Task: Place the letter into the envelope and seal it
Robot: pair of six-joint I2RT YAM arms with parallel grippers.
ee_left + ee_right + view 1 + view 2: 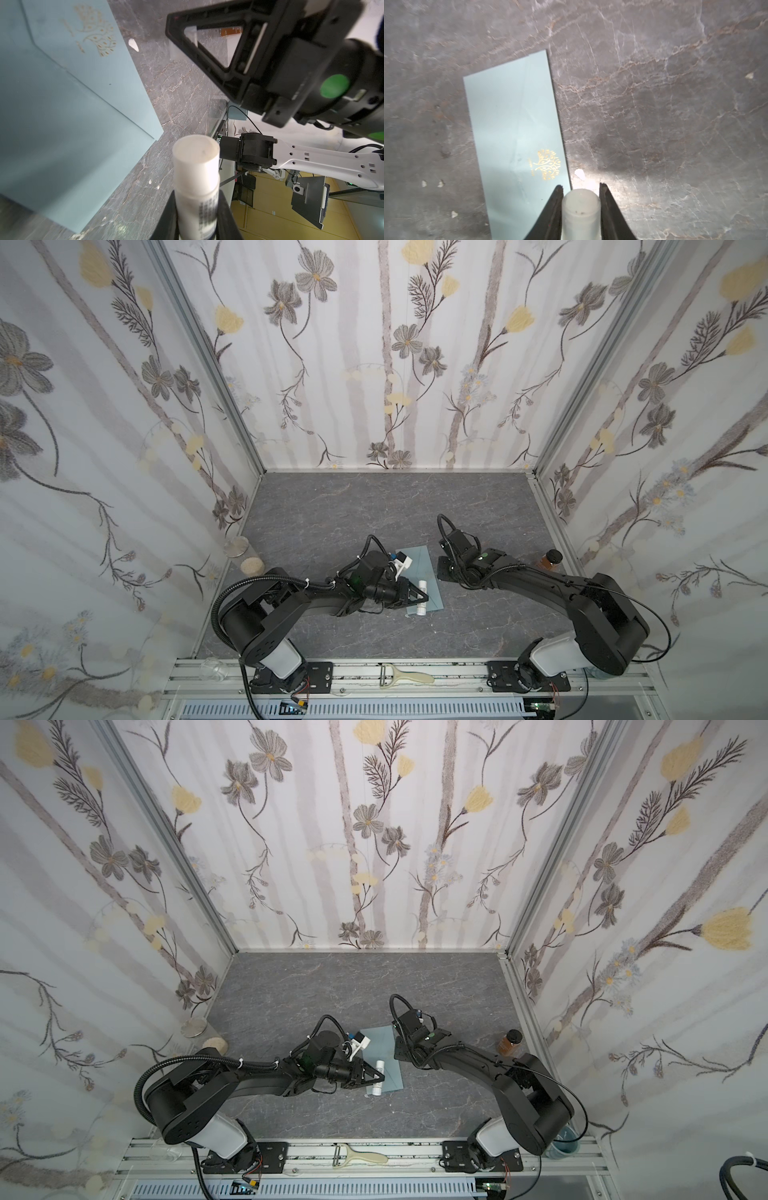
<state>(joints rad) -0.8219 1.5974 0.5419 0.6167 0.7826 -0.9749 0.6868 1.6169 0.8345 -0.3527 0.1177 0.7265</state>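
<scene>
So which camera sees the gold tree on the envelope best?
The right wrist view: the gold tree is whole and bright on the envelope. The left wrist view shows it fainter, tilted. In both top views it is too small.

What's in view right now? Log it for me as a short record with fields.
envelope: flat on the table, gold tree print facing up
letter: not in view
left hand: shut on the uncapped glue stick
right hand: shut on the cap, above the table beside the envelope's long edge
</scene>
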